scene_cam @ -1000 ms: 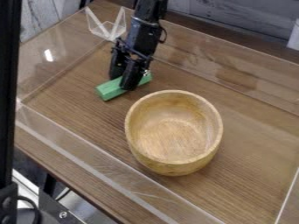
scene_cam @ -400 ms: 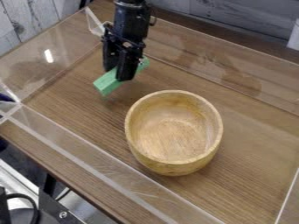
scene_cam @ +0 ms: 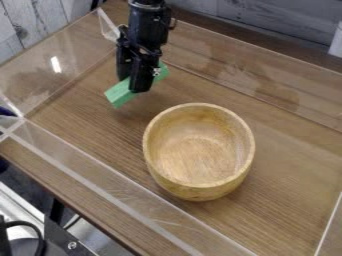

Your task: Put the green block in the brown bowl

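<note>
The green block is a small bright green bar held between the black fingers of my gripper. It hangs tilted, its lower left end sticking out below the fingers, a little above the wooden table. The gripper points steeply down and is shut around the block's middle, and its upper right end shows beyond the fingers. The brown bowl is a round, thick-walled wooden bowl with nothing in it. It stands on the table to the lower right of the gripper, apart from it.
The wooden tabletop is ringed by a low clear plastic wall along the front and left. A clear plastic piece stands behind the arm at the back.
The gripper has risen and shifted slightly left in the picture, lifting the green block off the table with it. The bowl has not moved.
</note>
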Tool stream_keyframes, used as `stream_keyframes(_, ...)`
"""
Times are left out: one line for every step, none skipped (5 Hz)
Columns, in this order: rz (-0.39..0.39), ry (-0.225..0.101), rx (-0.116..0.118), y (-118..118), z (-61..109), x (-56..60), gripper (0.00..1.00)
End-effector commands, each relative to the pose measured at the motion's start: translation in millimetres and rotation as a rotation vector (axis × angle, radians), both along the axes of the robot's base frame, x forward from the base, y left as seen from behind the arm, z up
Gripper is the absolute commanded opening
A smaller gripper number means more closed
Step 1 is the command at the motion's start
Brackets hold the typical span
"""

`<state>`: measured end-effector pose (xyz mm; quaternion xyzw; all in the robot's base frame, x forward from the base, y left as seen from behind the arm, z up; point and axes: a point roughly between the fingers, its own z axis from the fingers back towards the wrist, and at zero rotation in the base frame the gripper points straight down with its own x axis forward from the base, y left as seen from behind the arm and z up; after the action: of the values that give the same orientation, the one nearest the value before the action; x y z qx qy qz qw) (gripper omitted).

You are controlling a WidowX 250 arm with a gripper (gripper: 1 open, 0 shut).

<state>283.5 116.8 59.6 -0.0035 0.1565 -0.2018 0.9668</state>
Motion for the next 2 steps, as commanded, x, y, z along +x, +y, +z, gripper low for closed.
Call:
stream_keyframes(-0.009, -0.066, 0.048, 6.5, 20.0, 14.0, 0.0)
stream_keyframes(-0.022, -0.036, 0.062, 8.5, 10.3, 21.4, 0.0)
